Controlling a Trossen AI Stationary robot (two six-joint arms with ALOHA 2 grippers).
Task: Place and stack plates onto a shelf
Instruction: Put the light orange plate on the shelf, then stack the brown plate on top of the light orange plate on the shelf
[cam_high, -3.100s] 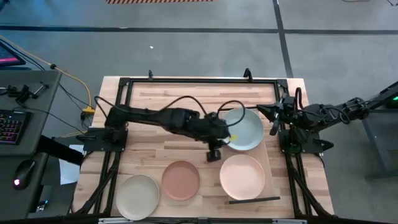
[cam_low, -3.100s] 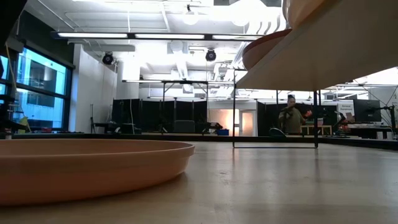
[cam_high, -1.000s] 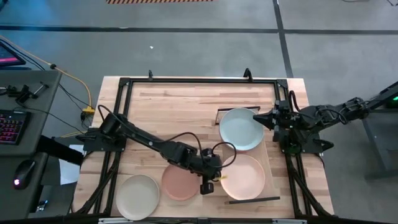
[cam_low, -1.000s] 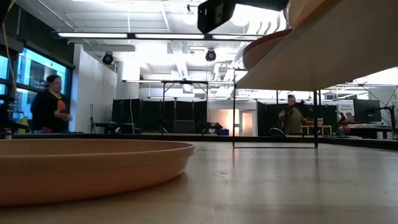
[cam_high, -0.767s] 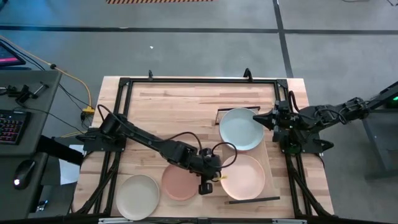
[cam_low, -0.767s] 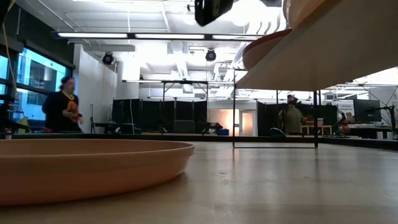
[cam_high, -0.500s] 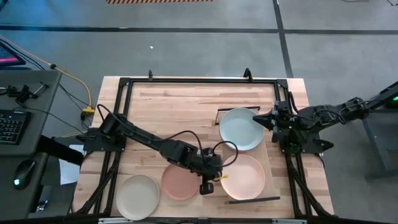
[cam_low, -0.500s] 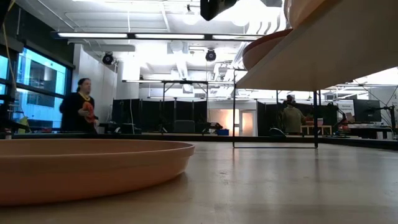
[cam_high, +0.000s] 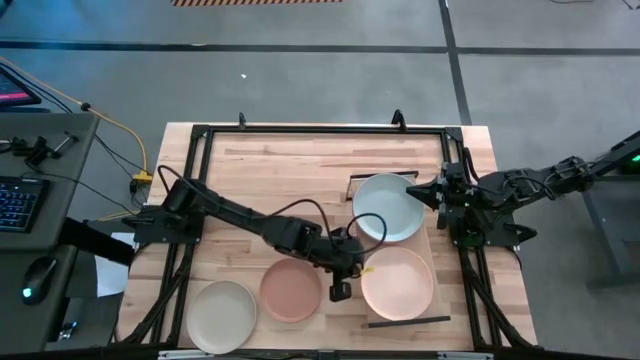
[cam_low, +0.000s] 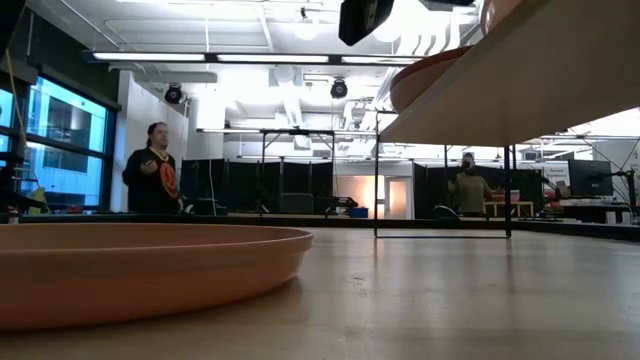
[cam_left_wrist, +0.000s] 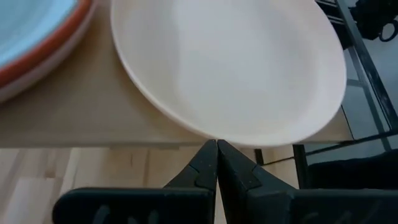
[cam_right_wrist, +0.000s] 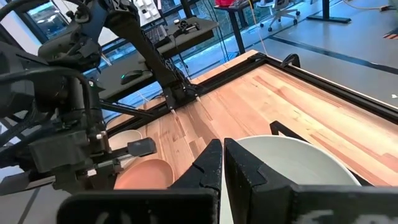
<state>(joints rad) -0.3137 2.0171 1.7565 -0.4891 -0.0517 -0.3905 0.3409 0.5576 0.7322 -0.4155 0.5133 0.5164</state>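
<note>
Left gripper (cam_high: 352, 271): jaws closed, empty, touching the peach plate (cam_high: 397, 282) rim on the shelf (cam_left_wrist: 81, 124). Right gripper (cam_high: 436, 192): jaws closed beside the blue-grey plate (cam_high: 389, 208).

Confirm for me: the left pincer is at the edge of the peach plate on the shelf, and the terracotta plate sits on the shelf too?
Not quite. The terracotta plate lies on the tabletop beside the shelf, as the high view shows. The left pincer is indeed at the peach plate on the shelf.
</note>
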